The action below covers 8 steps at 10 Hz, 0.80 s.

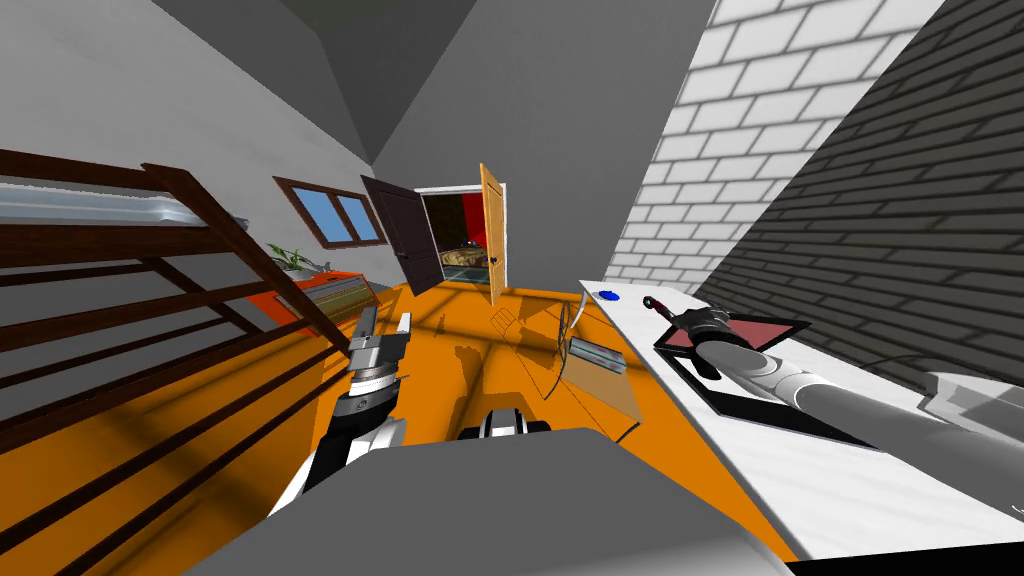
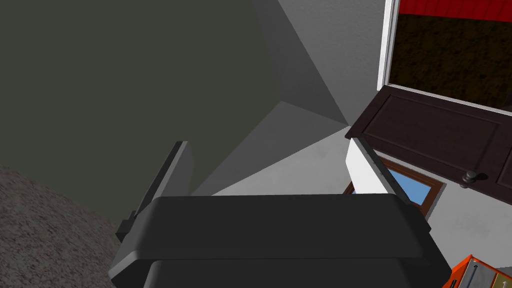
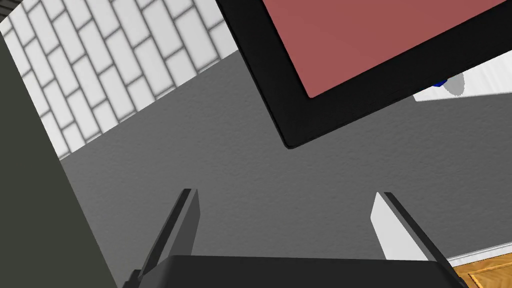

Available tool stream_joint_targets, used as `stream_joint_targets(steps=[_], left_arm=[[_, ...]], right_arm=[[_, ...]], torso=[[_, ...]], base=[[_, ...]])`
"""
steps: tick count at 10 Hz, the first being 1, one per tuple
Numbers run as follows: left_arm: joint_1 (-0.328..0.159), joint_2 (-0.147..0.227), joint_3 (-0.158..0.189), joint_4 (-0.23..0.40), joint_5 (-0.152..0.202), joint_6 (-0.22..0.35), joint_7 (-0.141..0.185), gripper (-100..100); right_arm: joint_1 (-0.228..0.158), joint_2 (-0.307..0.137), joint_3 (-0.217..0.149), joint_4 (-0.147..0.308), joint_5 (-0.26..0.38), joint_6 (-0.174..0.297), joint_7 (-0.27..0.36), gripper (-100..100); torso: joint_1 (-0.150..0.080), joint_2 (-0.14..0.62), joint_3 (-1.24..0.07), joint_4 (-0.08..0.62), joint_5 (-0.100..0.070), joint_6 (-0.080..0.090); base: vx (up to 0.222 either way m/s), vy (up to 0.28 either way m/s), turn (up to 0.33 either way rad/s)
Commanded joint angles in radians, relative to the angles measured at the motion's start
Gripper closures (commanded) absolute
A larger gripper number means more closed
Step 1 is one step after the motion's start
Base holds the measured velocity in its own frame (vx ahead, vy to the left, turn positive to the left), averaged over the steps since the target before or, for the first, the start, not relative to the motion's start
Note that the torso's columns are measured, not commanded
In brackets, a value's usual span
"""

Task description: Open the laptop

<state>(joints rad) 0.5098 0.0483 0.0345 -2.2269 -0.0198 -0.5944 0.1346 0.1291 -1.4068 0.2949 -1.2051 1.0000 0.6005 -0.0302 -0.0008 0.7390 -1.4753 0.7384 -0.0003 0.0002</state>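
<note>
Laptop (image 1: pixel 742 336) sits on the white surface (image 1: pixel 850 490) along the right-hand brick wall, about midway down it. A small blue object (image 1: pixel 607 295) lies at the surface's far end, well apart from the laptop.

Lid is off the base: the reddish screen (image 3: pixel 380 40) in its black bezel faces up and out, with the dark base flat on the surface nearer me. The exact lid angle can't be read from the head view, which is rolled and wide.

Right arm reaches out over the surface, with the right tool (image 1: pixel 668 312) at the laptop's left far side. In the right wrist view the right tool (image 3: pixel 285 195) has its fingers spread wide with nothing between them. One corner of the bezel hangs beyond the fingertips, not touching either.

Left tool (image 1: pixel 380 340) is held up over the orange floor (image 1: pixel 200 450), left of centre and clear of the work. Its fingers are likewise parted wide and empty (image 2: pixel 270 145).

Judgement: the opening is part done at least, since the screen is exposed. What may remain is swinging the lid further back to a full working angle. The tool has no contact with the lid now.
</note>
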Motion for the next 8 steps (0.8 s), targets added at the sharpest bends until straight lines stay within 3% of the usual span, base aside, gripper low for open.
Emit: stream_joint_targets(steps=[1,4,8], left_arm=[[0.000,0.000,0.000,0.000,0.000,0.000,0.000,0],[0.000,0.000,0.000,0.000,0.000,0.000,0.000,0],[0.000,0.000,0.000,0.000,0.000,0.000,0.000,0]], right_arm=[[0.014,-0.042,0.057,-0.043,0.047,-0.003,-0.018,-100],[0.034,-0.098,0.129,-0.091,0.095,0.005,-0.044,-100],[0.053,-0.156,0.196,-0.145,0.142,0.013,-0.065,-100]], torso=[[0.000,0.001,0.000,0.000,0.000,-0.001],[-0.001,-0.002,-0.001,-0.001,-0.001,0.000],[0.003,-0.001,-0.001,0.000,0.001,0.000]], base=[[-0.102,-0.155,0.174],[-0.093,-0.188,0.162],[-0.062,-0.127,0.129]])
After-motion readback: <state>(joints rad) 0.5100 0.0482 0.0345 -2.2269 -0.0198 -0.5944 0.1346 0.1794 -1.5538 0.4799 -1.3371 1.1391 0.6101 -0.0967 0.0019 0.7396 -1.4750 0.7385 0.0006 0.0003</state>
